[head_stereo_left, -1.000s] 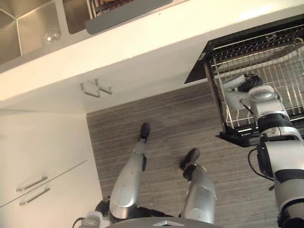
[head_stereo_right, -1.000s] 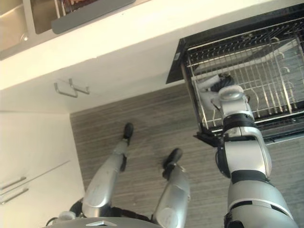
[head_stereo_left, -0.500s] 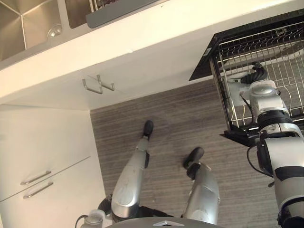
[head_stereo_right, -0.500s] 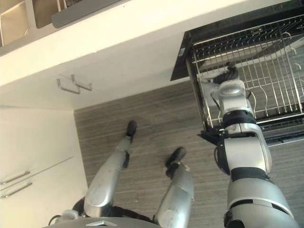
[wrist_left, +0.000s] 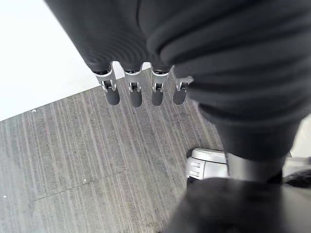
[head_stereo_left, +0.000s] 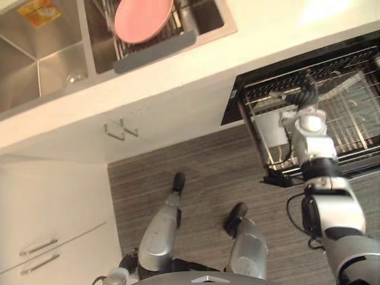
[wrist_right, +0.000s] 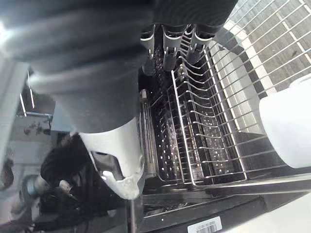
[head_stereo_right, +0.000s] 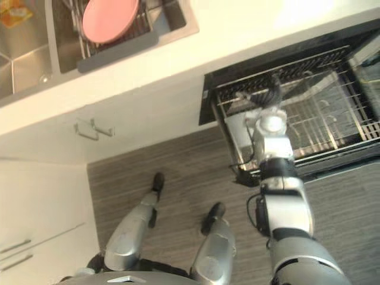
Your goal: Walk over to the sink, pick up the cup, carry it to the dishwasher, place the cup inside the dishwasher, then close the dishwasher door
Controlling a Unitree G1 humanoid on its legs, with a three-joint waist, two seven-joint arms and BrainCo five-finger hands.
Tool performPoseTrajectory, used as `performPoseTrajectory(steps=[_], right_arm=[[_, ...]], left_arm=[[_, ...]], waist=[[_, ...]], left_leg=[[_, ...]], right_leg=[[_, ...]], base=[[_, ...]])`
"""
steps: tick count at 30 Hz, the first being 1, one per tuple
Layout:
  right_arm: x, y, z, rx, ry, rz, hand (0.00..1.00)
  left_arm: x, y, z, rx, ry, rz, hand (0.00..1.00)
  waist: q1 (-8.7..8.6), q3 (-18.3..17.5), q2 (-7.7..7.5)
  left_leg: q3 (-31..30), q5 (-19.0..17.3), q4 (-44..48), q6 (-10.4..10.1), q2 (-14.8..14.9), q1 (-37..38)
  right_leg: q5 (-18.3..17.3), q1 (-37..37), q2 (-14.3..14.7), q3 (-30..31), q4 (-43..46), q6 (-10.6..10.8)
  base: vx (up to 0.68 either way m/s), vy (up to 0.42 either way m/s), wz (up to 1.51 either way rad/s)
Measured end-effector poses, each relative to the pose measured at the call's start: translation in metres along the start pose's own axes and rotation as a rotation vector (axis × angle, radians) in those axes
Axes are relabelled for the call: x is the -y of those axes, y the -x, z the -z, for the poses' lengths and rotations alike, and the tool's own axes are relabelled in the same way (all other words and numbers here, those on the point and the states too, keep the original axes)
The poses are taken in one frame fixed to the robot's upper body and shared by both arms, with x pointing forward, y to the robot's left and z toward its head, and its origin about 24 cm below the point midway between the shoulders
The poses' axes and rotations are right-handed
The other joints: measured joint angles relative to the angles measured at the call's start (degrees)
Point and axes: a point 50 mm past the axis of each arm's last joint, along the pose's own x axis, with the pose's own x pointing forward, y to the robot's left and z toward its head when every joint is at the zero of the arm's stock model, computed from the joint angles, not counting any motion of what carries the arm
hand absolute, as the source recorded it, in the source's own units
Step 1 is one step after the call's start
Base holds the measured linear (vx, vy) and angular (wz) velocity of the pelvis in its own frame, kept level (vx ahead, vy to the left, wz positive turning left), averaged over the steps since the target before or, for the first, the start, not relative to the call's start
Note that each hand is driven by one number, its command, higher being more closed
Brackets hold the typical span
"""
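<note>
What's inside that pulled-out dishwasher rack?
A white cup sits in the wire rack. The right robot hand is in there beside it, fingers off it. The arm covers part of the rack, so anything under it is hidden.

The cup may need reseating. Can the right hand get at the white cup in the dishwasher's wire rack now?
Probably yes. The right hand hangs open and empty over the silver wire rack, and the white cup lies close beside it there, with nothing between them.
</note>
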Motion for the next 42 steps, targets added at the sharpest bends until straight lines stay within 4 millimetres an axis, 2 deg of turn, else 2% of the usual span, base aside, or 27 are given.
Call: performPoseTrajectory(steps=[2, 3, 5, 9, 12, 17, 19, 21, 22, 23, 24, 25, 27, 30, 32, 33, 34, 35, 36, 37, 38, 39, 40, 41, 42], right_arm=[[-0.005, 0.024, 0.025, -0.017, -0.113, -0.013, 0.00], [-0.006, 0.030, 0.028, -0.013, -0.142, -0.019, 0.00], [-0.009, 0.059, 0.038, 0.038, -0.257, -0.064, 0.00], [-0.011, 0.095, 0.041, 0.140, -0.415, -0.128, 0.00], [-0.005, 0.110, 0.037, 0.228, -0.536, -0.157, 0.00], [-0.007, 0.121, 0.020, 0.363, -0.662, -0.234, 0.00], [-0.006, 0.124, 0.013, 0.407, -0.665, -0.254, 0.00], [0.001, 0.130, 0.001, 0.488, -0.654, -0.248, 0.00], [0.004, 0.131, -0.002, 0.510, -0.649, -0.247, 0.00], [0.006, 0.132, -0.007, 0.541, -0.644, -0.246, 0.00], [0.006, 0.132, -0.009, 0.550, -0.644, -0.245, 0.00], [0.006, 0.133, -0.012, 0.559, -0.653, -0.243, 0.00], [-0.002, 0.133, -0.013, 0.552, -0.673, -0.268, 0.00], [-0.010, 0.133, -0.014, 0.537, -0.690, -0.280, 0.00], [-0.011, 0.133, -0.013, 0.528, -0.697, -0.275, 0.00], [-0.011, 0.133, -0.012, 0.524, -0.705, -0.265, 0.00], [-0.010, 0.134, -0.011, 0.518, -0.723, -0.232, 0.00], [-0.009, 0.135, -0.008, 0.505, -0.732, -0.204, 0.00], [-0.009, 0.136, -0.005, 0.493, -0.732, -0.189, 0.00], [-0.007, 0.136, -0.002, 0.477, -0.728, -0.172, 0.00], [-0.006, 0.137, 0.001, 0.459, -0.732, -0.146, 0.00], [-0.006, 0.137, 0.001, 0.459, -0.729, -0.143, 0.00], [-0.006, 0.138, 0.000, 0.462, -0.719, -0.148, 0.00], [-0.007, 0.138, -0.002, 0.472, -0.700, -0.153, 0.00], [-0.008, 0.136, -0.004, 0.482, -0.703, -0.158, 0.00]], left_arm=[[-0.008, 0.004, 0.013, -0.046, 0.034, -0.028, 0.00], [-0.010, 0.005, 0.016, -0.055, 0.038, -0.034, 0.00], [-0.014, 0.010, 0.031, -0.102, 0.076, -0.057, 0.00], [-0.016, 0.016, 0.049, -0.164, 0.156, -0.077, 0.00], [-0.016, 0.017, 0.053, -0.172, 0.233, -0.092, 0.00], [-0.015, 0.022, 0.064, -0.212, 0.348, -0.126, 0.00], [-0.015, 0.022, 0.068, -0.238, 0.353, -0.137, 0.00], [-0.014, 0.024, 0.075, -0.285, 0.397, -0.155, 0.00], [-0.013, 0.024, 0.076, -0.294, 0.409, -0.157, 0.00], [-0.011, 0.025, 0.079, -0.306, 0.434, -0.161, 0.00], [-0.009, 0.025, 0.080, -0.315, 0.437, -0.159, 0.00], [-0.007, 0.026, 0.083, -0.331, 0.447, -0.160, 0.00], [-0.009, 0.027, 0.085, -0.334, 0.473, -0.178, 0.00], [-0.009, 0.029, 0.089, -0.336, 0.467, -0.170, 0.00], [-0.012, 0.030, 0.090, -0.332, 0.440, -0.158, 0.00], [-0.012, 0.030, 0.091, -0.335, 0.432, -0.154, 0.00], [-0.014, 0.030, 0.092, -0.333, 0.407, -0.140, 0.00], [-0.017, 0.031, 0.092, -0.331, 0.380, -0.142, 0.00], [-0.019, 0.030, 0.091, -0.330, 0.366, -0.143, 0.00], [-0.019, 0.030, 0.091, -0.335, 0.347, -0.140, 0.00], [-0.023, 0.029, 0.089, -0.326, 0.301, -0.137, 0.00], [-0.026, 0.028, 0.085, -0.310, 0.288, -0.137, 0.00], [-0.029, 0.027, 0.082, -0.302, 0.283, -0.140, 0.00], [-0.038, 0.024, 0.074, -0.277, 0.266, -0.144, 0.00], [-0.044, 0.022, 0.067, -0.259, 0.246, -0.142, 0.00]], waist=[[-1.47, -3.13, -2.17], [-1.84, -3.93, -2.50], [-2.84, -8.26, -3.61], [-4.16, -13.21, -4.41], [-4.26, -14.55, -4.55], [-4.20, -16.32, -4.46], [-4.61, -16.84, -4.49], [-6.56, -17.43, -4.37], [-6.83, -17.63, -4.26], [-6.90, -17.93, -3.77], [-6.83, -18.16, -3.42], [-6.17, -18.57, -3.34], [-5.44, -18.74, -3.87], [-5.41, -19.01, -4.55], [-5.66, -19.13, -5.39], [-5.86, -19.46, -5.62], [-6.33, -19.63, -6.26], [-6.22, -19.62, -6.99], [-6.15, -19.49, -7.20], [-6.25, -19.43, -7.01], [-7.07, -19.05, -7.41], [-7.34, -18.40, -7.29], [-7.35, -18.01, -8.12], [-7.18, -17.01, -9.94], [-7.05, -16.13, -11.48]], left_leg=[[0.39, -0.65, -0.32, -0.14, 0.29, 1.87], [0.50, -0.69, -0.32, -0.20, 0.26, 2.36], [1.54, -1.27, -0.59, -0.66, 0.23, 4.30], [2.44, -2.59, -1.07, -0.59, 0.52, 7.23], [3.03, -2.99, -2.22, -0.18, 1.28, 8.84], [2.93, -3.06, -2.93, -0.52, 1.90, 8.46], [6.43, -3.25, -3.09, 0.01, 2.41, 7.44], [14.99, -3.66, -2.33, 1.91, 3.57, 6.98], [16.73, -3.49, -1.91, 2.26, 3.80, 6.66], [19.21, -2.05, -1.89, 3.14, 4.03, 6.63], [19.31, -0.84, -1.99, 2.98, 3.97, 6.68], [19.00, 0.51, -2.69, 2.45, 3.33, 7.07], [19.10, 0.66, -3.43, 2.65, 2.11, 7.45], [20.22, 0.19, -3.54, 3.18, 0.49, 8.13], [20.51, -0.32, -3.55, 3.89, -1.23, 8.30], [20.43, -0.50, -3.55, 4.18, -1.84, 8.10], [20.15, -0.94, -3.53, 4.83, -3.18, 8.02], [20.05, -1.95, -3.16, 5.44, -4.65, 8.49], [19.86, -2.76, -3.16, 5.72, -5.12, 8.93], [18.97, -2.49, -3.15, 6.28, -5.25, 9.28], [17.14, -3.11, -3.15, 7.21, -4.83, 10.74], [15.84, -3.47, -3.15, 7.60, -4.14, 11.40], [15.15, -3.77, -3.17, 7.92, -3.88, 11.78], [14.12, -3.98, -3.41, 8.16, -2.93, 12.35], [13.99, -4.44, -3.49, 8.24, -2.62, 12.93]], right_leg=[[0.77, 3.14, 0.68, -0.46, -3.13, 0.45], [1.05, 4.08, 0.79, -0.67, -3.92, 0.70], [2.19, 7.39, 1.66, -0.97, -7.72, 1.32], [4.15, 12.15, 2.96, -1.06, -13.42, 1.62], [5.50, 14.28, 4.34, -1.29, -16.66, 1.38], [7.70, 16.41, 5.45, -2.75, -20.72, 0.90], [8.14, 17.28, 5.33, -4.82, -20.83, 0.75], [8.77, 20.50, 4.43, -11.14, -22.06, 1.82], [8.65, 20.86, 4.13, -12.54, -21.98, 2.03], [8.15, 21.71, 3.59, -14.31, -21.45, 2.77], [7.92, 22.19, 3.38, -15.11, -21.21, 3.07], [7.54, 22.73, 2.64, -15.62, -20.68, 3.63], [7.22, 22.72, 1.35, -15.62, -20.00, 4.17], [6.59, 22.16, -1.06, -14.58, -18.48, 4.59], [4.38, 20.47, -3.60, -13.49, -15.00, 5.31], [3.68, 19.76, -4.52, -13.32, -13.56, 4.92], [2.07, 18.89, -6.61, -13.42, -10.47, 4.03], [0.89, 18.78, -8.55, -13.88, -8.03, 1.17], [0.71, 18.89, -9.15, -13.55, -5.50, -1.34], [2.02, 17.05, -10.38, -11.83, 0.24, -5.29], [6.42, 12.22, -10.89, -4.05, 10.21, -10.51], [5.27, 9.50, -9.89, -0.45, 15.03, -7.64], [2.44, 8.49, -8.64, 0.51, 16.34, -5.85], [-2.63, 6.10, -4.79, 1.37, 16.09, -5.14], [-4.09, 3.83, -1.54, 1.52, 13.35, -5.11]], base=[[0.18, -0.054, -0.04], [0.20, -0.065, -0.01], [0.17, -0.053, -0.09], [0.06, -0.023, -0.12], [-0.02, -0.019, -0.06], [-0.07, -0.013, 0.09], [-0.08, -0.004, 0.58], [-0.02, 0.019, 1.22], [0.02, 0.076, 1.21], [0.01, 0.077, 0.82], [0.00, 0.098, 0.74], [0.01, 0.125, 0.39], [0.01, 0.108, 0.12], [0.01, 0.111, -0.11], [0.01, 0.091, -0.05], [0.03, 0.084, 0.17], [0.07, 0.093, 0.27], [0.10, 0.100, 0.28], [0.13, 0.097, 0.26], [0.13, 0.117, 0.46], [0.14, 0.121, 0.56], [0.10, 0.076, 0.51], [0.08, 0.016, 0.36], [0.05, -0.003, 0.27], [0.04, 0.007, 0.21]])
